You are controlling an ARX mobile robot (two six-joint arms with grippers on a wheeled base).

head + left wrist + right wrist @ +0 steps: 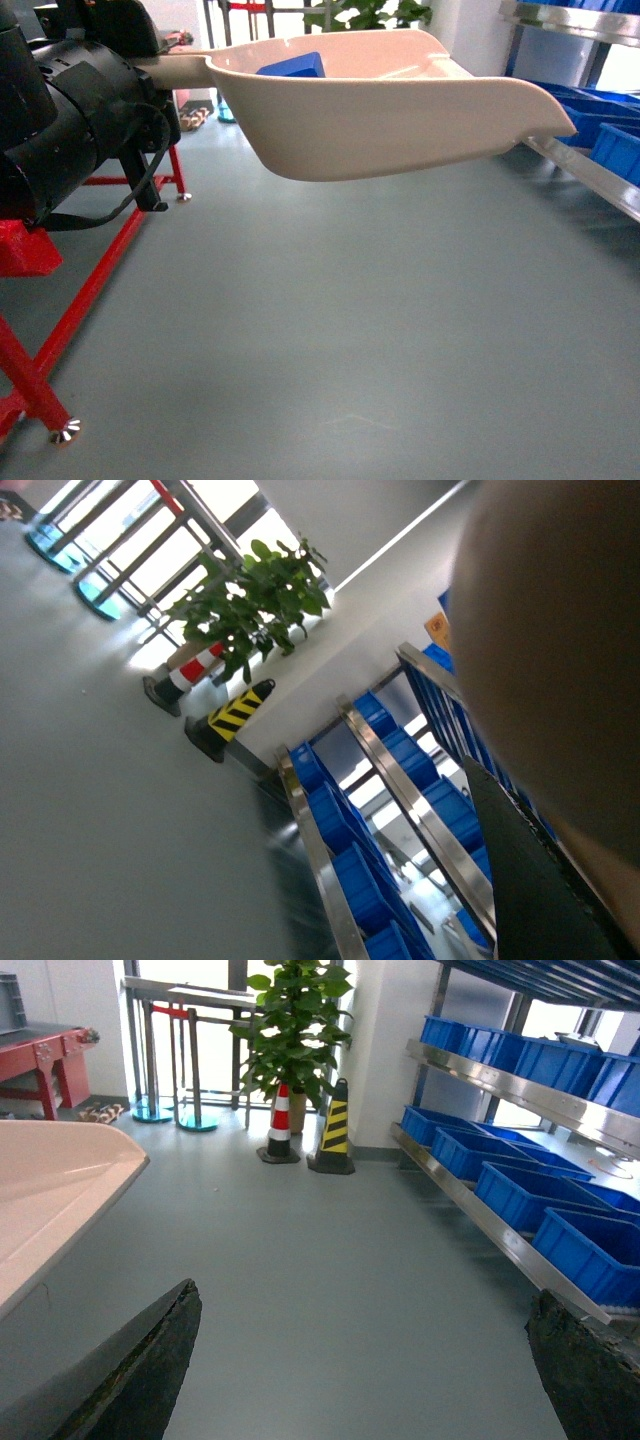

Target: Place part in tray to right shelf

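Grey floor stretches beneath the tray (400, 110), held aloft by its handle, the part (293, 65) lying inside at the handle end. Its front lip nears the right shelf (590, 170). Left gripper holds the handle; right gripper (360, 1370) stands released.

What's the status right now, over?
Left gripper holding handle, tray aloft. Right gripper open, empty. Part riding in tray. Tray lip nearing right shelf; floor path open.
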